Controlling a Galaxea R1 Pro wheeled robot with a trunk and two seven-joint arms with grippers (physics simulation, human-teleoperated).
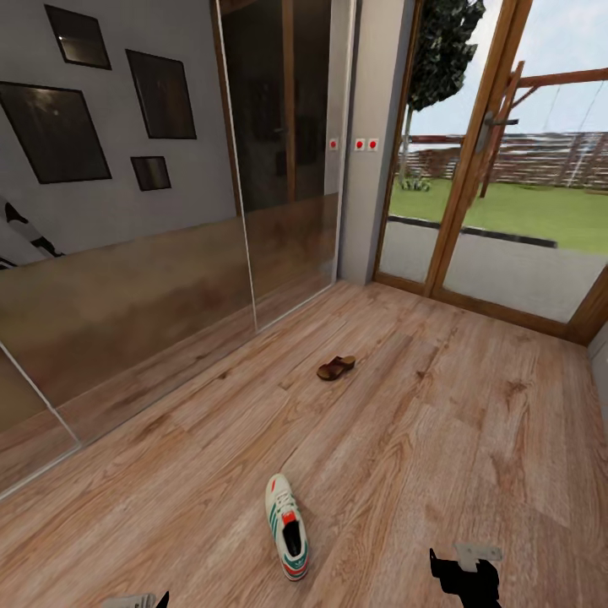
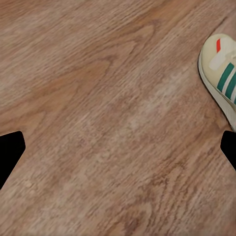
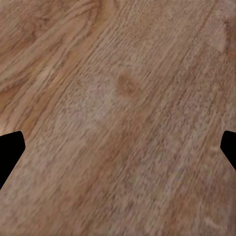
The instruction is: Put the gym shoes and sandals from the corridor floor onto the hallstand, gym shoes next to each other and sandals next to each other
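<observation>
One gym shoe (image 1: 287,528), white with green stripes and a red-orange tongue, lies on the corridor floor (image 1: 439,422) close in front of me, between my two arms. Its toe also appears in the left wrist view, gym shoe (image 2: 222,73), beside my left gripper (image 2: 118,152), which is open over bare planks. One dark brown sandal (image 1: 336,367) lies farther off, toward the glass door. My right gripper (image 3: 118,150) is open above bare floor, its fingertips (image 3: 11,151) wide apart. In the head view, the left gripper (image 1: 145,601) and right gripper (image 1: 464,578) sit at the lower edge. The other shoe, other sandal and hallstand are out of view.
Glossy sliding panels (image 1: 127,295) run along the left side, below a grey wall with dark picture frames (image 1: 55,131). A wood-framed glass door (image 1: 498,169) to a garden closes the far end. A grey pillar (image 1: 371,143) stands between them.
</observation>
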